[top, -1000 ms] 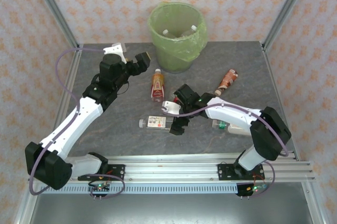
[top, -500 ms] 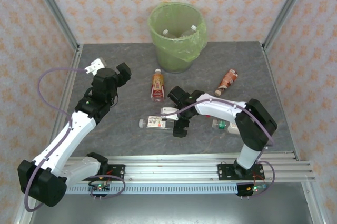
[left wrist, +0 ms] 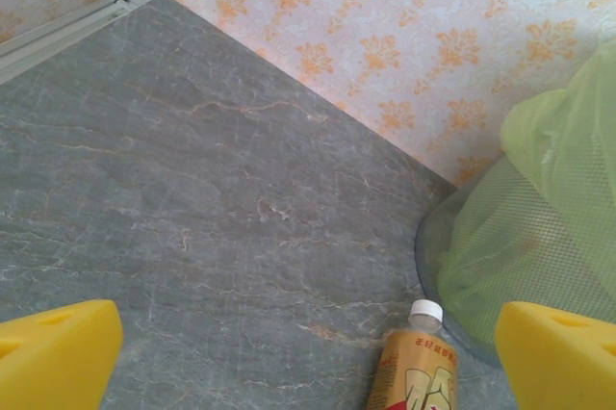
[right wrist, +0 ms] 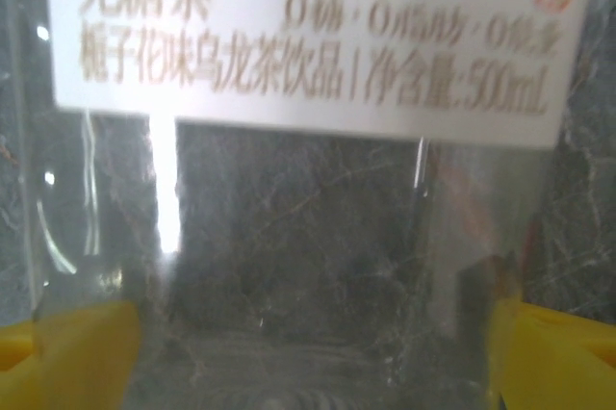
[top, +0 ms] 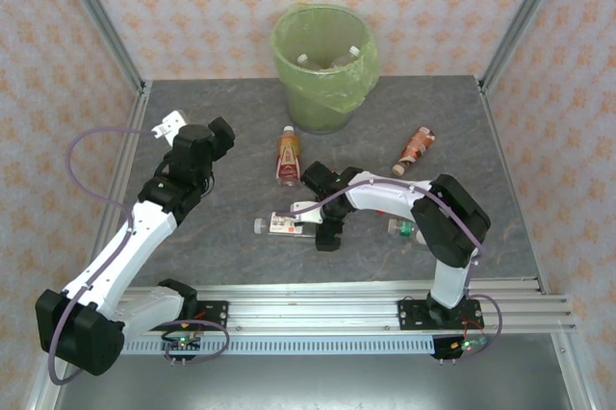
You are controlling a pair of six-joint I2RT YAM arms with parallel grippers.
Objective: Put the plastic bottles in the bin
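The plastic bottles (top: 289,225), small, mostly clear, with coloured labels, are split between two places. At least two white-capped ones (top: 306,61) are lodged inside the round bin lined with a light-green plastic bag (top: 318,107) at the far edge of the grey marbled surface (top: 192,227), and four lie on their sides nearer in.

The clear bottle with a white label (top: 274,225) lies near the middle. The right arm (top: 385,200) is bent low to the left so that its jaws are set astride this bottle's body. The yellow pads (right wrist: 67,347) are seen at either side of it, apart, but whether they press on it cannot be told.

An orange-labelled bottle (top: 288,157) lies just near of the bin, a brown-and-red-labelled bottle (top: 416,149) lies to the right, and a clear bottle marked with green (top: 404,229) is partly hidden under the right arm.

The left jaws are held wide apart and empty over the left of the surface. They are pointed toward the back wall, to the left of the orange-labelled bottle, probably to be lined up for it.
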